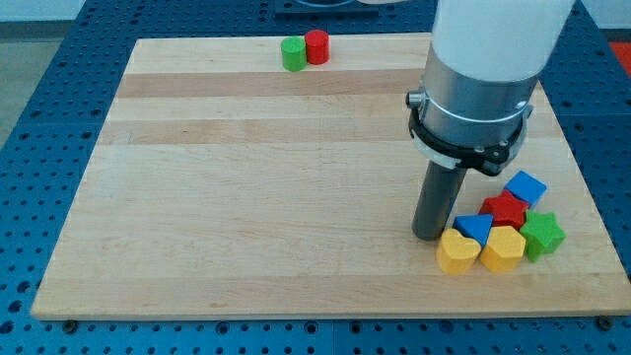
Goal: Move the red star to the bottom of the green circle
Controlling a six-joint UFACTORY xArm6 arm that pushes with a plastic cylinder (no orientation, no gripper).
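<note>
Blue perforated benching surrounds a pale wooden surface (296, 197), which carries every block in view. I note that my rig has no hand at all, so nothing is clenched or released; it ends in a dark rod, and my tip (428, 235) rests on the board at the view's lower right.

Just right of my tip lies a tight cluster: a blue triangle (473, 227) nearest it, two yellow blocks (458, 252) (504, 248) below, the red star (506, 210) behind them, a blue cube (525, 186) above, and a green star (542, 235) at the far right. The red star is hemmed in by neighbours, which I judge will hinder a clean push.

The green circle (293, 54) sits well apart at the view's top, touching a red cylinder (316, 46) on its right. I judge the task barely begun: the star needs freeing from the cluster, then a long diagonal push.
</note>
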